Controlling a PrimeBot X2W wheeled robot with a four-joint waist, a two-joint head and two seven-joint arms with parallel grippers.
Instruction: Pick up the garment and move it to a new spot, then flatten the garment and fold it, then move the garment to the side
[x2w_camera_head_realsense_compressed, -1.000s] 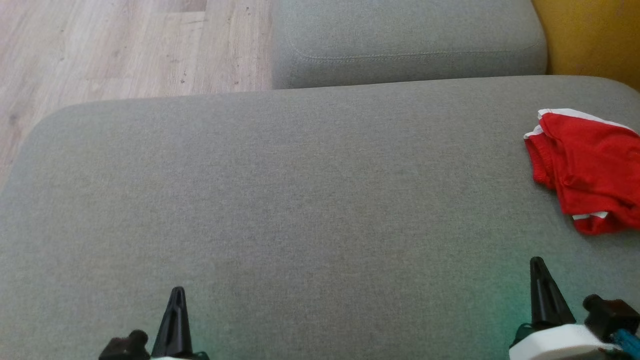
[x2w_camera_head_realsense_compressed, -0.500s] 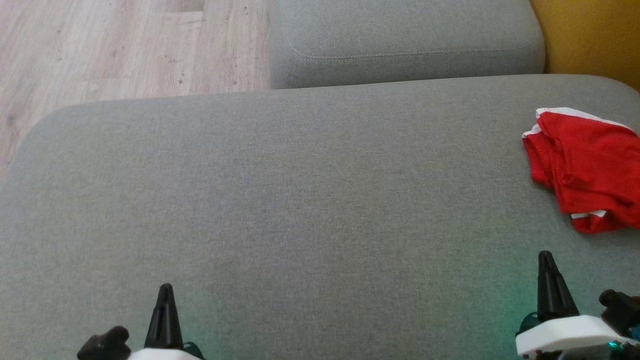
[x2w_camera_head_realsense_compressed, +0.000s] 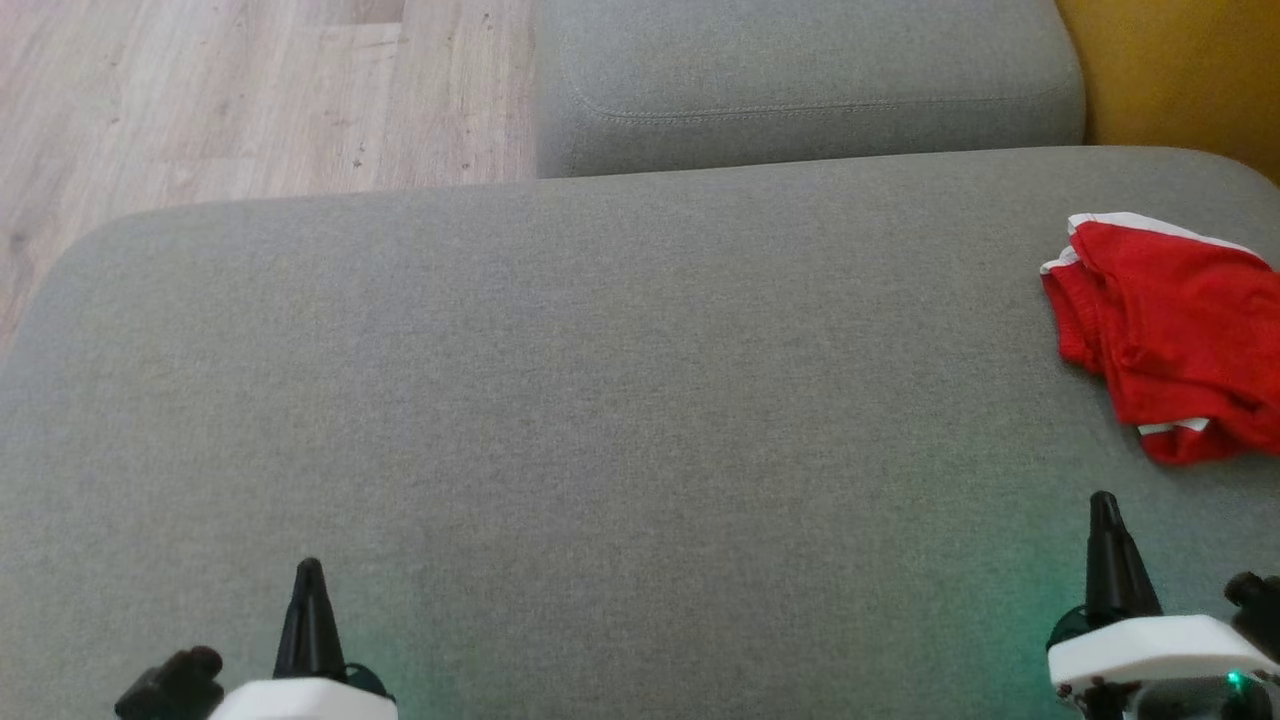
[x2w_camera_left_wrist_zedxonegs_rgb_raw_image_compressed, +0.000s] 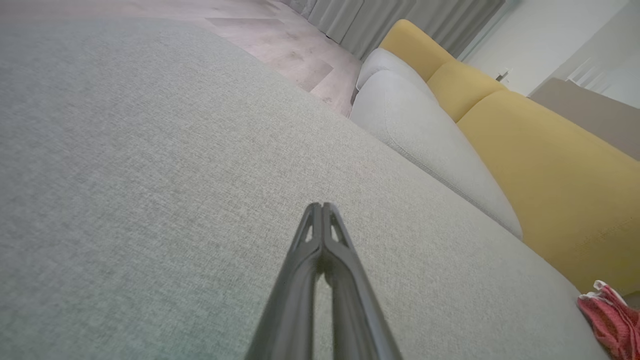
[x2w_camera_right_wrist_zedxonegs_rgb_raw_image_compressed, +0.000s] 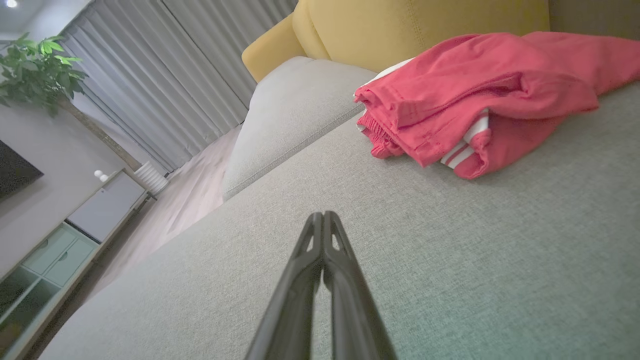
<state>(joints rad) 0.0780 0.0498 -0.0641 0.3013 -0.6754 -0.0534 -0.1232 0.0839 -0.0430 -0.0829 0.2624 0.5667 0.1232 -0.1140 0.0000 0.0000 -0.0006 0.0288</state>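
Now the red garment (x2w_camera_head_realsense_compressed: 1170, 330) is lying bunched at three o'clock on the gray sofa seat (x2w_camera_head_realsense_compressed: 600, 400). The left fingers (x2w_camera_head_realsense_compressed: 308, 620) at seven o'clock and the right fingers (x2w_camera_head_realsense_compressed: 1112, 570) at five o'clock are hovering clenched over the seat, gripping nothing.

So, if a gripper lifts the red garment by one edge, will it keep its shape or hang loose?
Probably floppy: the red garment lies in soft, uneven folds, so it would likely droop and unfold. It looks thin, so probably light. Pushed, it may bunch rather than slide, since the grey cushion is woven fabric.
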